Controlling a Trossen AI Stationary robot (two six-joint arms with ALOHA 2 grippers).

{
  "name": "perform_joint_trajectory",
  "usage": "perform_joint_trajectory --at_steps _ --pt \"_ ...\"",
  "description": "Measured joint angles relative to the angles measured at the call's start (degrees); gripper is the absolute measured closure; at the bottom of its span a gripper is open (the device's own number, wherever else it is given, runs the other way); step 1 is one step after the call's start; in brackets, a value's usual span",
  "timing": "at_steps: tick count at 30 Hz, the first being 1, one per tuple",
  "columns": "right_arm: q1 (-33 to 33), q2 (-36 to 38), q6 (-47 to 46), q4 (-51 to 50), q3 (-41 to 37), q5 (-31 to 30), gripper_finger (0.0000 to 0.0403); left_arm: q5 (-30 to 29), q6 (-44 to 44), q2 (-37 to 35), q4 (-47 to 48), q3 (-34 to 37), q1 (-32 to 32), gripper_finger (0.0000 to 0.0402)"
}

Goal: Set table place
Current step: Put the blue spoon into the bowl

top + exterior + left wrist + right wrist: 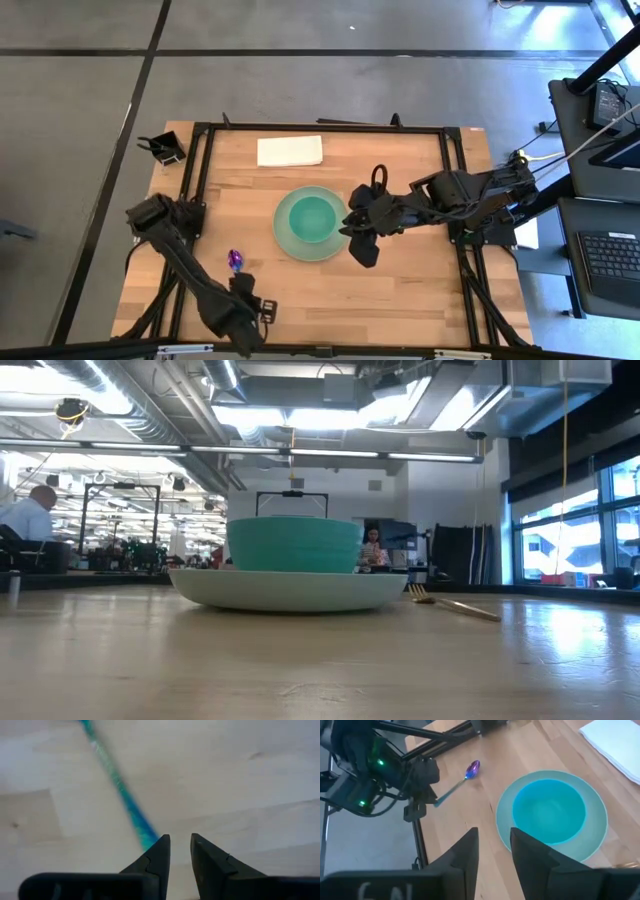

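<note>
Teal-handled and purple-headed, the spoon [237,263] lies flat on the table [400,280] well left of the plate [312,224] that carries the bowl [311,216], its long axis running from the head, which points away toward the table's far side, back to the handle end under my left claw [245,290]. I judge it light, stiff and slick, so it is best pinched across the slim handle rather than the rounded head. My left claw's fingers are slightly spread with the handle just beside one tip and nothing pinched, while my right claw [362,240], also slightly spread and empty, hovers at the plate's right edge.
</note>
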State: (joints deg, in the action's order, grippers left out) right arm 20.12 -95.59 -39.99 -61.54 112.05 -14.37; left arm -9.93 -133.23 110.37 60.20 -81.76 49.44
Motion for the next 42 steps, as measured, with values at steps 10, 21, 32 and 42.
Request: perform_joint_trajectory --at_steps 10,21,32,42 --pt "0.0 0.0 0.0 0.0 0.0 0.0 0.0289 4.7 -0.2 3.8 6.4 0.0 0.0 0.0370" --pt "0.0 0.0 -1.7 0.0 0.0 0.0 0.0289 4.7 1.5 3.7 6.3 3.1 -1.1 0.0314" --pt "0.0 0.0 -1.9 1.0 0.0 0.0 0.0289 4.5 -0.8 3.3 1.4 9.6 -1.0 0.0254" --pt "0.0 0.0 -2.0 1.1 0.0 -0.1 0.0289 1.5 0.2 3.2 0.5 11.9 0.7 0.0274"
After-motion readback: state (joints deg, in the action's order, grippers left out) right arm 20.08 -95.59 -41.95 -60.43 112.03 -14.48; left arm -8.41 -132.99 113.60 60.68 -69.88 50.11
